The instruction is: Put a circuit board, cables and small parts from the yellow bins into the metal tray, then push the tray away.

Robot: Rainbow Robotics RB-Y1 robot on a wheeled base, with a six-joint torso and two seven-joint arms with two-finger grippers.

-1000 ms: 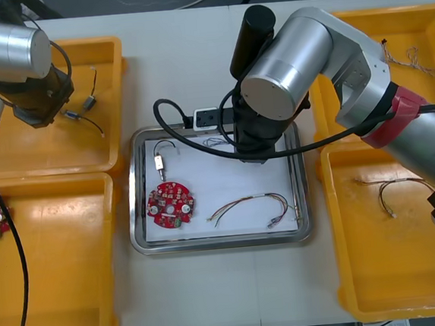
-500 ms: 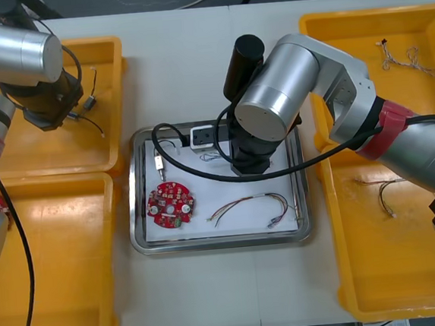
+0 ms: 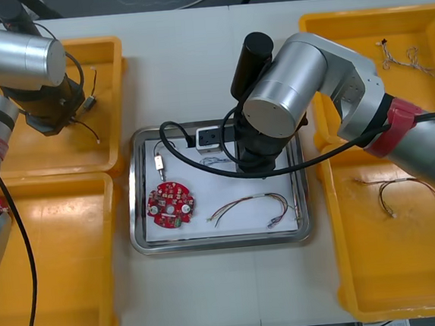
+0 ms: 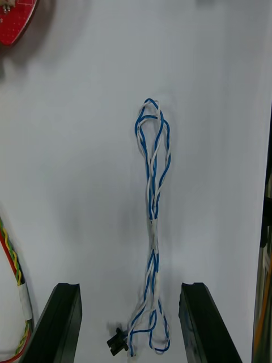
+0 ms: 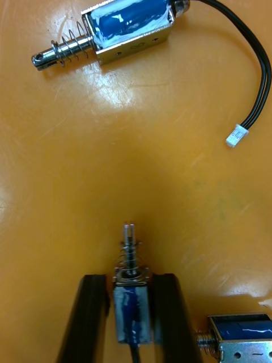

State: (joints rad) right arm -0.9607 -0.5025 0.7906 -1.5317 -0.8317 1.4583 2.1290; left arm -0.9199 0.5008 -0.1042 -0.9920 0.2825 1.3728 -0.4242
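Right wrist view: looks past right gripper, spread wide and empty, straddling the released cable.
Twisted blue and white cable: lying loose on the white lining of the shiny metal tray, toward its far side, touching neither finger.
Tray load, near to far: thin red and yellow cable, round red circuit board, small metal part with a short lead, then the blue and white cable.
Change, right side: stayed over the middle of the tray, sinking slightly and opening wide; reads as cable delivered.
Left gripper: closing on a small blue-wrapped metal part with a spring, down at the floor of the far left yellow bin.
Change, left side: shifted slightly within that bin across the last second; reads as pick being secured, lift pending.
Left to do: probably carry that part to the tray, then push the tray away.
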